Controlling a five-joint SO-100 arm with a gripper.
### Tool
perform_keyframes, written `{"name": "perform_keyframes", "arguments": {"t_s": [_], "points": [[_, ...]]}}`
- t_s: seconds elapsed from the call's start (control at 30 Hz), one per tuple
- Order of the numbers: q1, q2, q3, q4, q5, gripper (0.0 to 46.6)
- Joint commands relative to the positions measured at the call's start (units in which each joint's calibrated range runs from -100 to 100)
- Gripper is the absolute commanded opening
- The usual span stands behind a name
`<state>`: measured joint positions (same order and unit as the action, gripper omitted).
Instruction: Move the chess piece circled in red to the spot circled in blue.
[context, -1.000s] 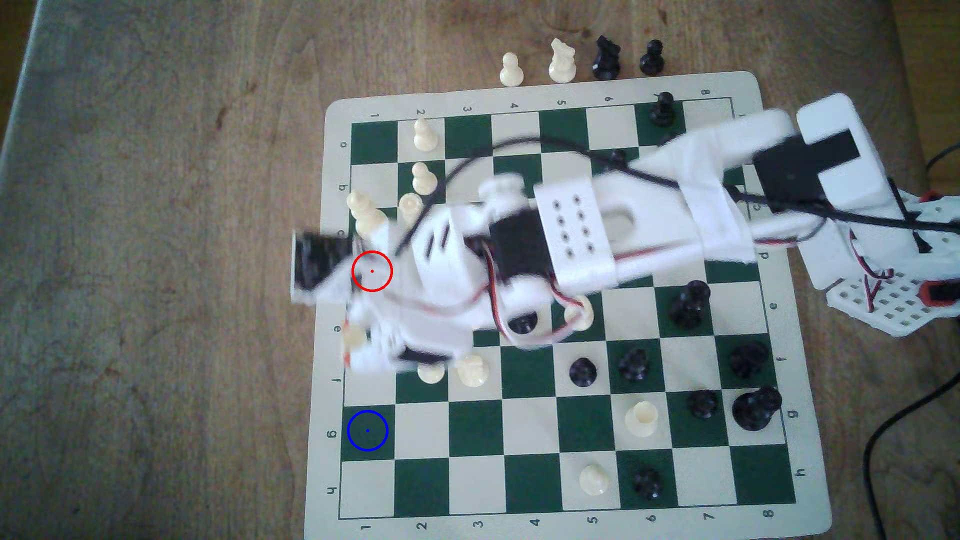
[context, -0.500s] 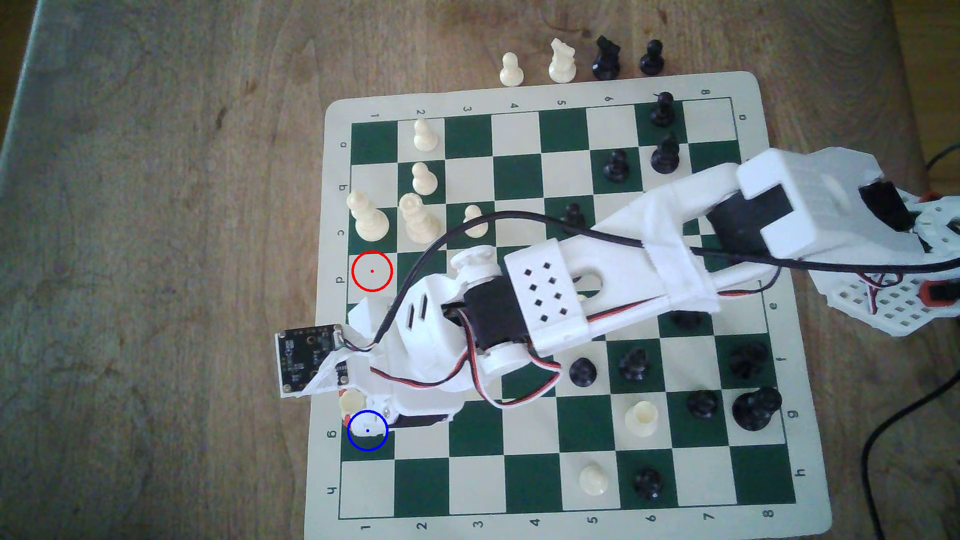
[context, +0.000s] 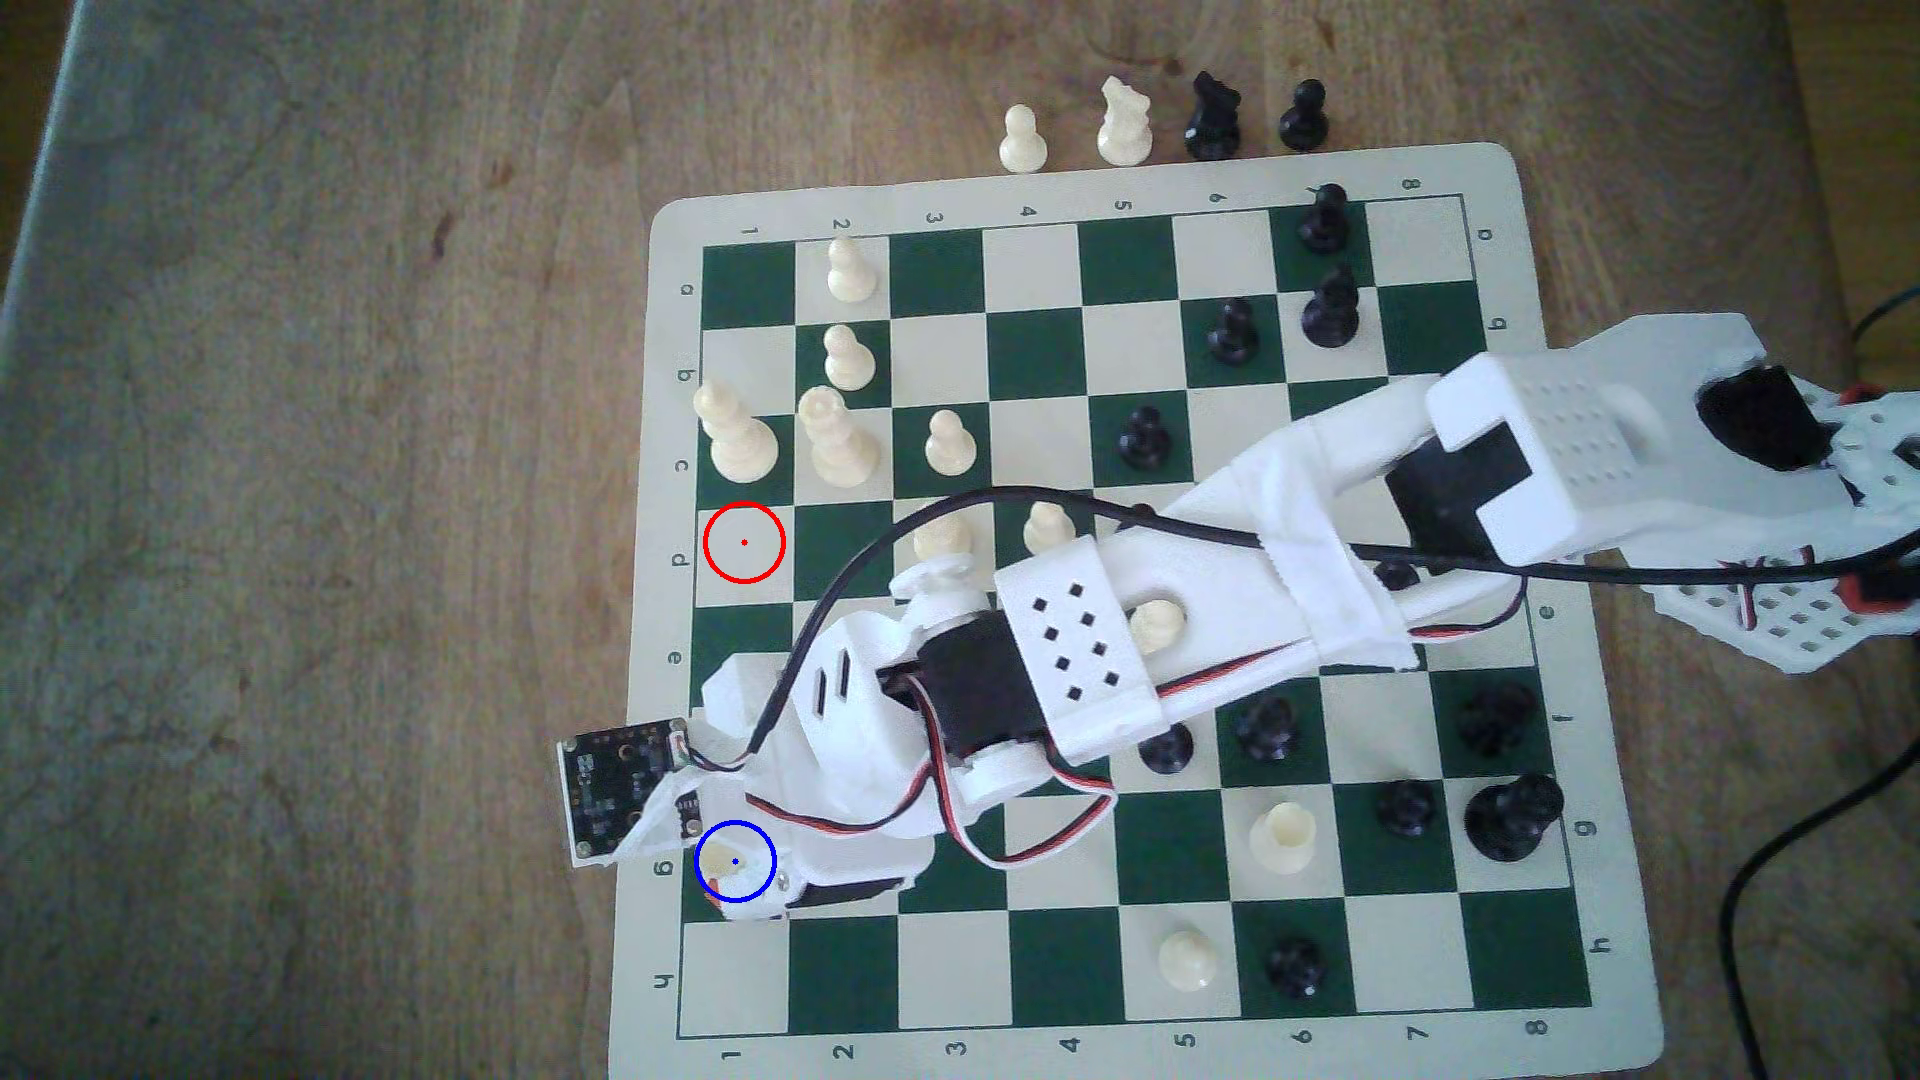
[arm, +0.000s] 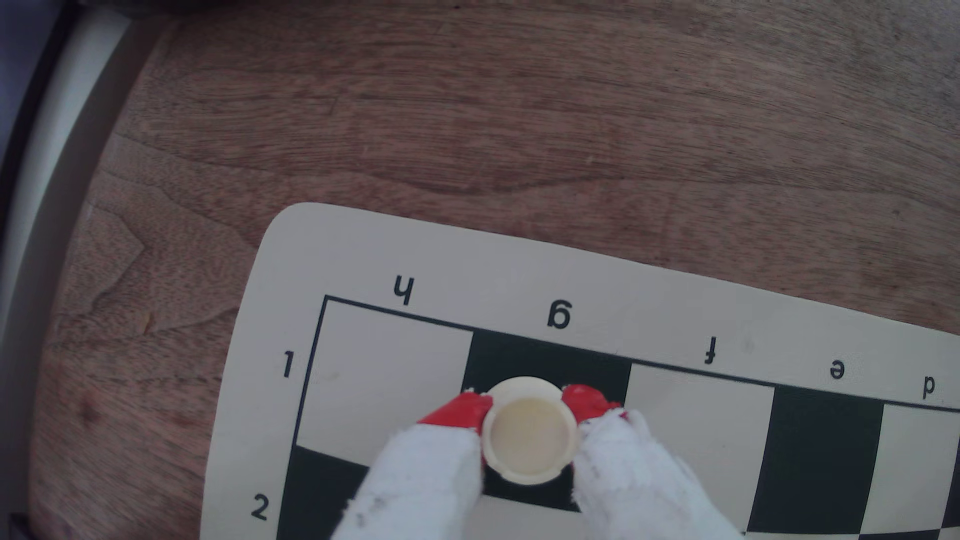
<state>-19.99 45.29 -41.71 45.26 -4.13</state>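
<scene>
The cream and dark green roll-up chess mat carries printed black coordinates on its cream border: the numbers 1 to 8 along the far and near edges of the exterior view, and the letters a to h along both side edges. In the wrist view the border shows h, g, f, e, d and the numbers 1 and 2. No other text can be read.

A cream-white round-topped rook is showing pale against a dark green square ringed in thin blue. The white tool with red fingertips is flanking it. The roll-up board is showing cream-and-green chequers on a brown wood-grain table.
</scene>
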Motion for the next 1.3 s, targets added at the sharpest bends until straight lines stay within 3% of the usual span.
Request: {"name": "perform_keyframes", "arguments": {"t_s": [0.0, 1.17, 1.27], "points": [[0.1, -2.2, -7.5, 0.1, -0.2, 0.3], [1.1, 1.5, -9.9, 0.6, 0.5, 1.1], [1.2, 1.6, -9.9, 1.0, 0.5, 5.8]]}}
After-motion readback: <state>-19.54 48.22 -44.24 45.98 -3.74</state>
